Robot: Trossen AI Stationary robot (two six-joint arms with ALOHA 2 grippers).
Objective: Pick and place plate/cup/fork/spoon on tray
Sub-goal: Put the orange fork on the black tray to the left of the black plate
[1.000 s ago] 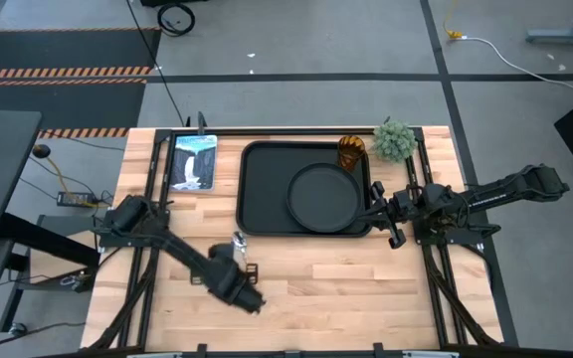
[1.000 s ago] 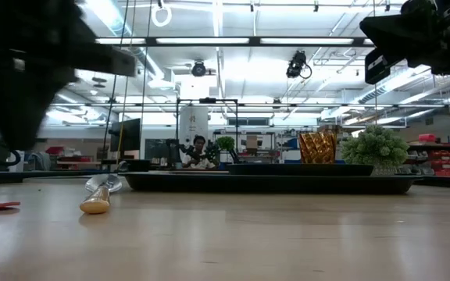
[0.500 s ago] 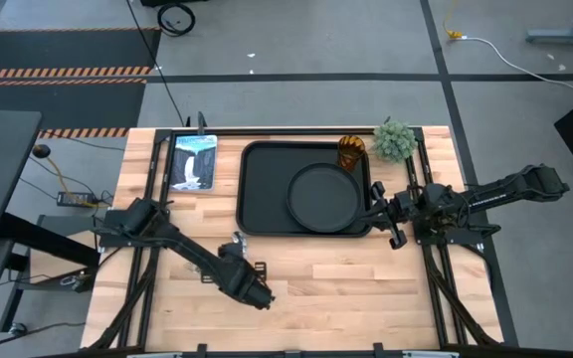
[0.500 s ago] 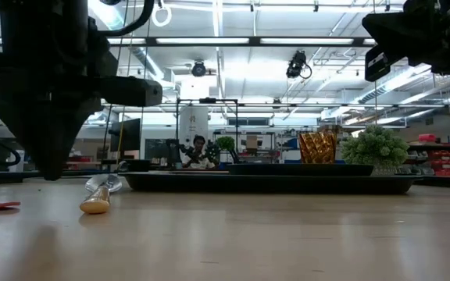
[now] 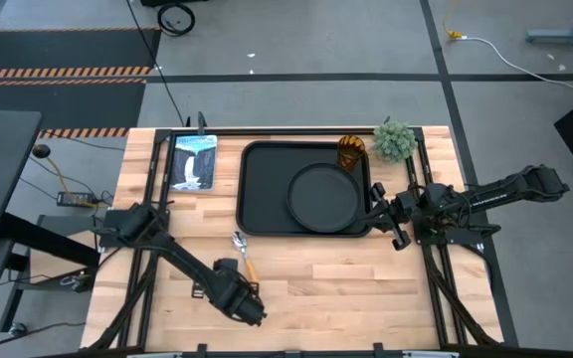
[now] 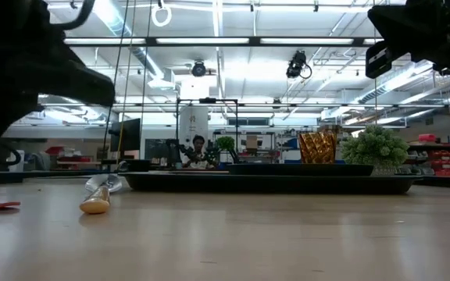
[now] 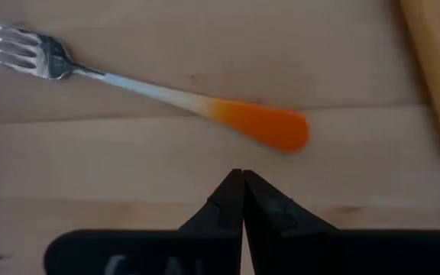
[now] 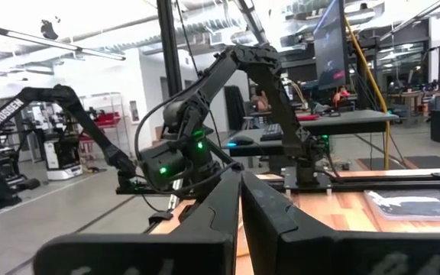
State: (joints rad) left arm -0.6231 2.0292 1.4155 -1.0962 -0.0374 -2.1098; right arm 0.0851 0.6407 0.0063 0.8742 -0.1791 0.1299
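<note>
The fork (image 7: 159, 95), silver tines and orange handle, lies flat on the wood just ahead of my left gripper (image 7: 243, 174), which is shut and touches nothing. In the high view my left gripper (image 5: 252, 312) is near the table's near edge, and the arm hides the fork. The spoon (image 5: 243, 255) lies flat beside the tray's near left corner. The round plate (image 5: 323, 196) lies in the black tray (image 5: 263, 189). The amber cup (image 5: 351, 152) stands at the tray's far right corner. My right gripper (image 5: 376, 211) is shut and empty over the tray's right rim.
A small green plant (image 5: 394, 139) stands right of the cup. A blue-white card (image 5: 192, 161) lies left of the tray. Bare wood lies between the tray and the near edge. A person sits far off in the room (image 6: 199, 148).
My left gripper has gone a little toward the table's right edge, then back toward the near edge, and has closed. The arm no longer covers the spoon, which has kept its place. My right arm has kept still.
</note>
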